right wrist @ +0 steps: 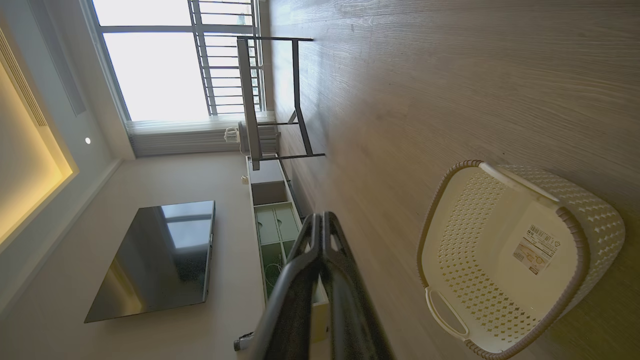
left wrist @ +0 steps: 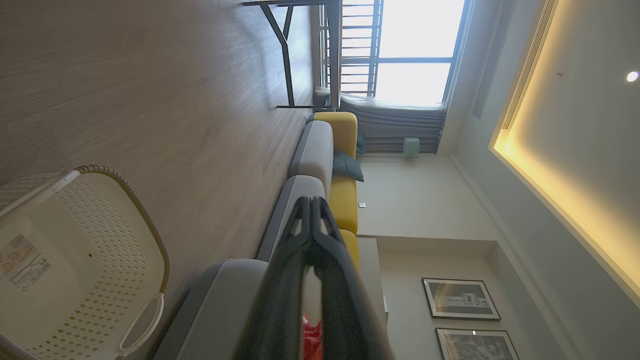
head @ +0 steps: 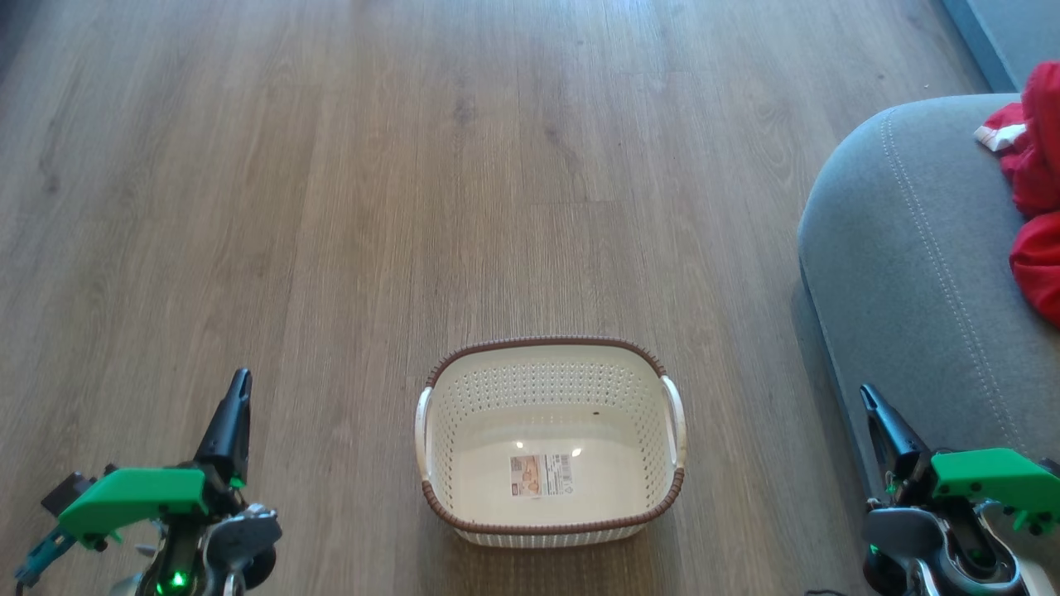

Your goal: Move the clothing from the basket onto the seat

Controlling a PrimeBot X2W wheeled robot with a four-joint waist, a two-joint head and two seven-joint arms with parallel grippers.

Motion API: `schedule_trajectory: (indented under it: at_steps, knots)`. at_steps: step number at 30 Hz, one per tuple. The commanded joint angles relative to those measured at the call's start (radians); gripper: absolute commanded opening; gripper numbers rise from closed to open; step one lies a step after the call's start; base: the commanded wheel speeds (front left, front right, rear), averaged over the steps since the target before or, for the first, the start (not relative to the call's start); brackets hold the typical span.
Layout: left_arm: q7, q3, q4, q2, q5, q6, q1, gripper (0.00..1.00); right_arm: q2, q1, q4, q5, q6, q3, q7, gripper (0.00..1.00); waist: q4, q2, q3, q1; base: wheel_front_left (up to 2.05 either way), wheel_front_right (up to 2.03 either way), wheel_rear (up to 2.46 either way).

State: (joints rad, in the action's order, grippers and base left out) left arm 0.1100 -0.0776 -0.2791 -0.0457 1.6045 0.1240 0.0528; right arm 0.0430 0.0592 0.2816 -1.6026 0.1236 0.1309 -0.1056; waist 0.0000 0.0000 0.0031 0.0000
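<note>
The basket [head: 546,385] stands on the wooden floor [head: 331,207] between my two end effectors, its bottom bare around the label sticker [head: 541,475]. The clothing [head: 1039,165] lies on the seat [head: 911,265] to my right, well apart from the basket, and the head view's right edge cuts it off. My left end effector [head: 238,382] and right end effector [head: 866,392] hang low on either side, each clenched on nothing. Open floor separates basket and seat. In my left wrist view my own fingers [left wrist: 280,280] hide most of the red fabric. Beyond them runs a yellow sofa back [left wrist: 344,132]. My right wrist view takes in a television [right wrist: 160,260] and a dark desk frame [right wrist: 248,100].
</note>
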Motion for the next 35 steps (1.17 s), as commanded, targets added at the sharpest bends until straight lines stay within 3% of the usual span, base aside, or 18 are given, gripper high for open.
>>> schedule_trajectory:
  at_steps: [1, 35]
  knots:
    - [0.003, -0.036, 0.034, -0.004, 0.004, 0.007, 0.055, 0.0, 0.007, 0.049, -0.037, -0.006, 0.007, -0.017, -0.007, 0.0, 0.0, 0.0, 0.0, 0.0, 0.0, 0.0, 0.0]
    - [0.003, -0.036, 0.034, -0.004, 0.004, 0.007, 0.055, 0.0, 0.007, 0.049, -0.037, -0.006, 0.007, -0.017, -0.007, 0.0, 0.0, 0.0, 0.0, 0.0, 0.0, 0.0, 0.0]
